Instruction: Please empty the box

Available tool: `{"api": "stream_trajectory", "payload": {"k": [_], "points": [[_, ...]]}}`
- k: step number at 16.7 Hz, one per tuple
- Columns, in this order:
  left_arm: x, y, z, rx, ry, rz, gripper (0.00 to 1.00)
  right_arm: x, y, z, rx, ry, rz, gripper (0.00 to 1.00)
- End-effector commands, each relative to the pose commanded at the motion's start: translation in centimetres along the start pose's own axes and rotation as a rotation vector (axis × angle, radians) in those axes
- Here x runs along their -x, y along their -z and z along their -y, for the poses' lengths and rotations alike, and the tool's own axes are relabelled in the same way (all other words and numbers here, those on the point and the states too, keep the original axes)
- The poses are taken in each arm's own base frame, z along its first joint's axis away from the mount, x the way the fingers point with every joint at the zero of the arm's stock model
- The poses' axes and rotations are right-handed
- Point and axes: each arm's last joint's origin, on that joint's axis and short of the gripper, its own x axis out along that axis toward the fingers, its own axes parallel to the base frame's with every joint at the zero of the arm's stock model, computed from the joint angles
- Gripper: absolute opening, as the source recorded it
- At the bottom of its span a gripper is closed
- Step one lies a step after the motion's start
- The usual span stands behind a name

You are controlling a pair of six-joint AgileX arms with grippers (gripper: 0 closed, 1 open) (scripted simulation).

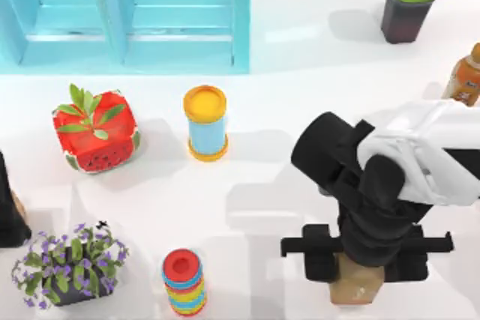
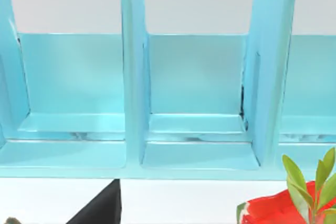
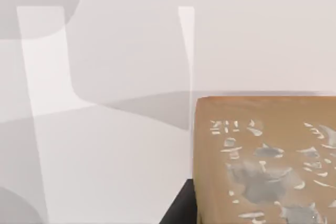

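A turquoise box with upright dividers stands at the table's back left. Its compartments look bare in the left wrist view. My right gripper hangs at the front right, its black fingers close against both sides of a tan block. In the right wrist view, the tan block carries pale printed marks and one dark finger lies along its side. My left arm is parked at the left edge of the table.
A watermelon-patterned planter, a blue can with a yellow lid, a stack of coloured rings and a purple-flowered plant stand left of centre. A dark potted succulent and an orange bottle are back right.
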Motion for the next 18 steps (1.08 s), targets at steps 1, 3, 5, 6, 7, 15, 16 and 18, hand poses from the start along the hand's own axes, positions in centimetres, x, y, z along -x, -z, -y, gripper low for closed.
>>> {"api": "stream_trajectory", "payload": {"k": [1,3,5,6,7,15,16,18], "points": [[0.00,0.00,0.00,0.000,0.000,0.000,1.00,0.00,0.00,0.00,0.000,0.000,0.000,0.45],[0.00,0.00,0.00,0.000,0.000,0.000,1.00,0.00,0.00,0.00,0.000,0.000,0.000,0.60],[0.00,0.00,0.00,0.000,0.000,0.000,1.00,0.00,0.00,0.00,0.000,0.000,0.000,0.75],[0.00,0.00,0.00,0.000,0.000,0.000,1.00,0.00,0.00,0.00,0.000,0.000,0.000,0.83],[0.00,0.00,0.00,0.000,0.000,0.000,1.00,0.00,0.00,0.00,0.000,0.000,0.000,0.90],[0.00,0.00,0.00,0.000,0.000,0.000,1.00,0.00,0.00,0.00,0.000,0.000,0.000,1.00],[0.00,0.00,0.00,0.000,0.000,0.000,1.00,0.00,0.00,0.00,0.000,0.000,0.000,1.00],[0.00,0.00,0.00,0.000,0.000,0.000,1.00,0.11,-0.03,-0.01,-0.001,-0.001,0.001,1.00]]}}
